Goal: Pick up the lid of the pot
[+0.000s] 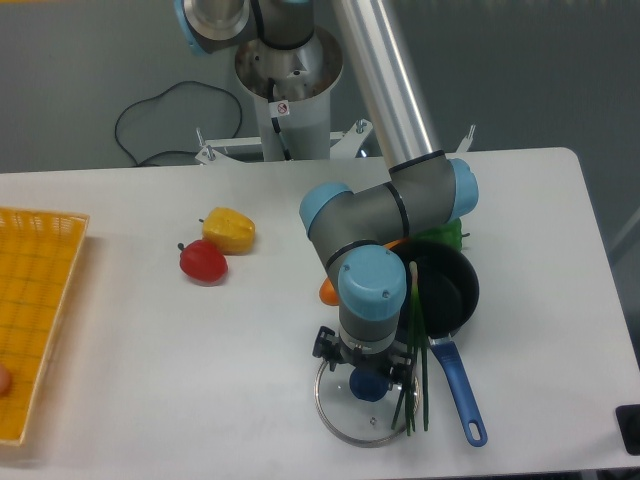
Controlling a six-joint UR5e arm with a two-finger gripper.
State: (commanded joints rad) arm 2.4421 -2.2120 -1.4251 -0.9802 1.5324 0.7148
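Item: pot lid [352, 419], glass, on the table [200, 390], towards the camera from my gripper [363, 360]; blue knob [369, 385] nearest. Gripper: fingers spread, nothing held. Obscured: far rim, behind my fingers; one side, under green stalks [424, 385]. Fingertip height: cannot tell.

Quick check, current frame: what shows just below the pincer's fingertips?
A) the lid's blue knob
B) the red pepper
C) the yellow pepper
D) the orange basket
A: the pincer is over the glass lid, fingers apart, with the blue knob showing just below the fingertips in this view.
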